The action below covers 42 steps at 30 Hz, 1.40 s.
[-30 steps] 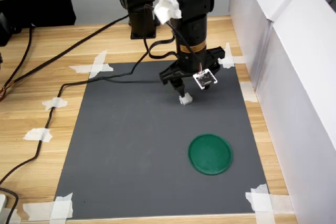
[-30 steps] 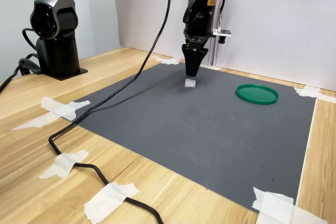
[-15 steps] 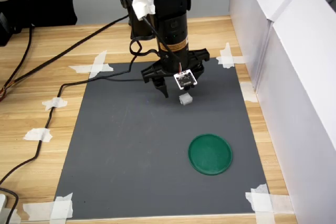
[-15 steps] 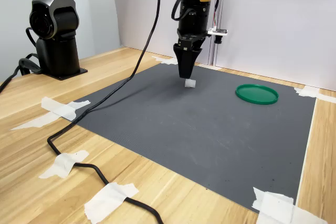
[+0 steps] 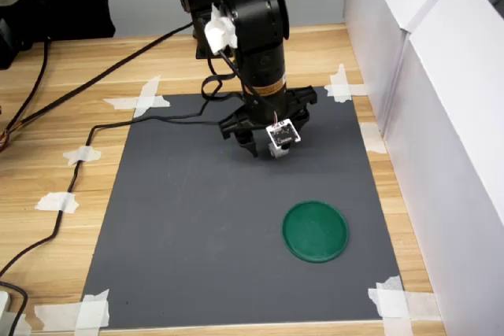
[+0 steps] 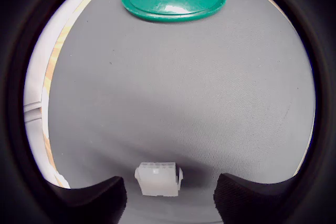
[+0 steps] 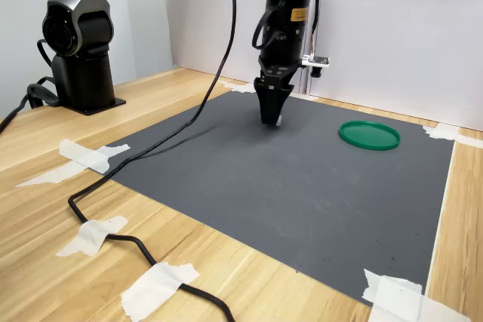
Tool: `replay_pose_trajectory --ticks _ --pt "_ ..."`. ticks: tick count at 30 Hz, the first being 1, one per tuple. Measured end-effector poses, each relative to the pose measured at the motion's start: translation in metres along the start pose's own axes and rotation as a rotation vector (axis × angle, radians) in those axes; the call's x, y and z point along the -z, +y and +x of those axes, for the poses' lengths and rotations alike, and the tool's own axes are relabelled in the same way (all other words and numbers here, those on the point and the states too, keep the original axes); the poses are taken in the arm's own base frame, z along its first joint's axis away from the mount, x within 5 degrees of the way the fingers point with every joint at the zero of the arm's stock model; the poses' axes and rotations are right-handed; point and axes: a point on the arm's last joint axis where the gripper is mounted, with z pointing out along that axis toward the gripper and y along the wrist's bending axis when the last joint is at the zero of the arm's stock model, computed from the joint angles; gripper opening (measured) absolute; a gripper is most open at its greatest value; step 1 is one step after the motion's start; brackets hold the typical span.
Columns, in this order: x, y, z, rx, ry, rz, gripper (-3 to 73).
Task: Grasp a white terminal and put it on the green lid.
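Terminal (image 6: 158,179) sits on the grey mat (image 6: 184,93) near its far edge, between the spread fingers (image 6: 92,200), which touch nothing. Lid (image 5: 315,230) lies well apart, toward the mat's near right corner.

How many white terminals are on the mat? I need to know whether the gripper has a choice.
1. The white terminal lies on the grey mat between the open gripper's fingers, apart from the green lid. No others are visible.
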Motion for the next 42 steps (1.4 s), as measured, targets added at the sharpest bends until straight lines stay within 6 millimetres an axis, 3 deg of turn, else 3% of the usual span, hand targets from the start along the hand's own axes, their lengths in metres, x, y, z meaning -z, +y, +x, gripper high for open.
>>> replay_pose_trajectory --ticks 17,20,27,32,37,42 --pt "-0.010 -0.001 -0.002 0.030 0.007 0.003 67.6" --pt "-0.010 -0.002 -0.002 0.046 0.008 0.010 60.8" --pt "-0.011 -0.003 -0.003 0.051 0.005 0.015 30.6" --pt "-0.008 -0.003 -0.006 0.045 -0.007 0.007 30.8" --pt "0.018 -0.002 -0.030 0.048 -0.113 0.009 30.8" --pt "0.049 -0.002 -0.068 0.062 -0.248 0.019 30.8"
